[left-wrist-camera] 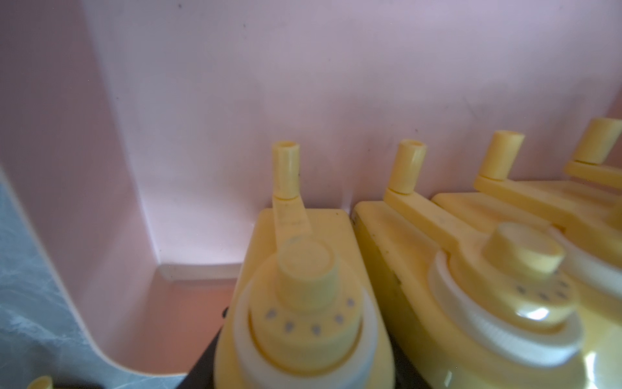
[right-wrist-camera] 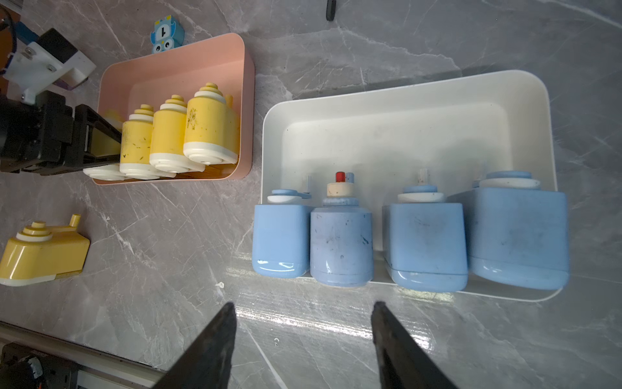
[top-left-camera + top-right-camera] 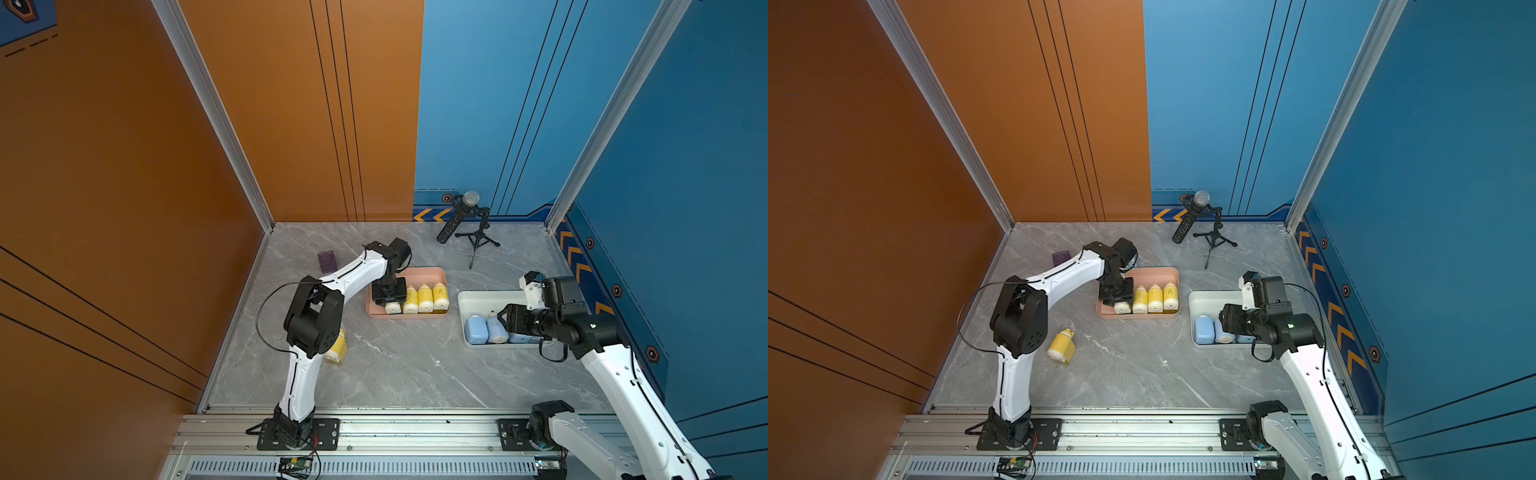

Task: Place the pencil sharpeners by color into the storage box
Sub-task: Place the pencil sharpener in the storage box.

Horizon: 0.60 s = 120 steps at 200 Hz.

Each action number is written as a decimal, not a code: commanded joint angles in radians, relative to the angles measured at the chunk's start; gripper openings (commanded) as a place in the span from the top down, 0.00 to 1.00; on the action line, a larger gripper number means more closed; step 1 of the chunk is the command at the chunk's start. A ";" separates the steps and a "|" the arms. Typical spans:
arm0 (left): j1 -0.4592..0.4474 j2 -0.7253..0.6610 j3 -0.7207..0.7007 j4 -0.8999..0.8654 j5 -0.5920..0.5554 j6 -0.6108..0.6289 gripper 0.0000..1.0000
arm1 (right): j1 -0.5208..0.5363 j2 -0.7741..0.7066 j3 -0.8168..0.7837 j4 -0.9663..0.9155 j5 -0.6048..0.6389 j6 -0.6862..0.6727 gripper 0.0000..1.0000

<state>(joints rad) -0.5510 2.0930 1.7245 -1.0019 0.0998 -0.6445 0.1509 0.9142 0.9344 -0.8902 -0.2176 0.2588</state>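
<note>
"1" on blue owl toy [image 2: 167, 32] | pink box [image 2: 249, 101] — four yellow plastic sharpeners [image 2: 208, 128], left hand [image 2: 101, 148] gripping one | white box [image 2: 404, 88] — four light-blue sharpeners [image 2: 424, 242] | right hand [image 2: 303, 311] parted, empty

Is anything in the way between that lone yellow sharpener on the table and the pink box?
Nothing visible lies on the table between the lone yellow sharpener and the pink box. The left tool occupies the box's end nearest it, holding another sharpener.
</note>
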 commanded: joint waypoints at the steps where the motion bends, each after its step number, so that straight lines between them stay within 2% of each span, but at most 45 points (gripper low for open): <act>1: -0.006 0.019 0.027 -0.019 -0.018 -0.009 0.60 | -0.006 -0.013 -0.008 -0.031 -0.009 0.001 0.35; 120: -0.007 0.050 0.049 -0.019 -0.019 -0.015 0.55 | -0.009 -0.006 -0.009 -0.031 -0.010 -0.002 0.35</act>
<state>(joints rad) -0.5510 2.1216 1.7527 -1.0107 0.0978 -0.6487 0.1493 0.9134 0.9344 -0.8902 -0.2176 0.2588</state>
